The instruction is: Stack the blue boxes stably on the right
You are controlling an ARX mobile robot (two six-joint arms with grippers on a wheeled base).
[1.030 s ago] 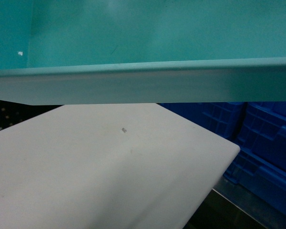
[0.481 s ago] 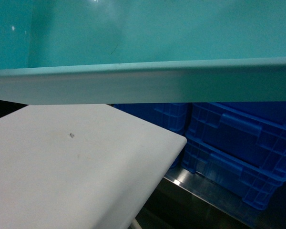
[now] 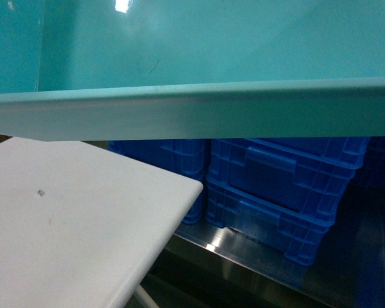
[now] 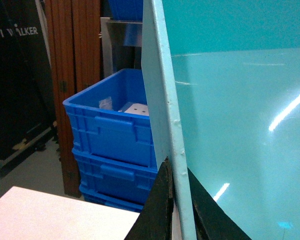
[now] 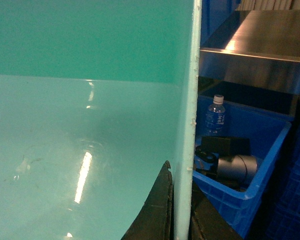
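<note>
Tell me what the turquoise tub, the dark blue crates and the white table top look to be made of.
Turquoise tub: likely glossy moulded plastic; lamp streaks reflect off its smooth walls. Dark blue crates: likely rigid plastic, ribbed and duller. White table top: smooth, matte, rounded edge; perhaps laminate or plastic, unclear.

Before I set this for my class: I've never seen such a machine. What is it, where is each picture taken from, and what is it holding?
It is a wheeled robot with two arms, each ending in a gripper. One picture comes from a camera on its head, looking forward and down. The other two come from cameras on its wrists. Both grippers pinch opposite walls of one turquoise tub: the left gripper on one rim, the right gripper on the other. The tub is held up, filling the top of the head view. Below it is a white table, with nothing lying on the visible part. Beyond stand stacked dark blue crates. One crate beside the right arm holds a bottle.
</note>
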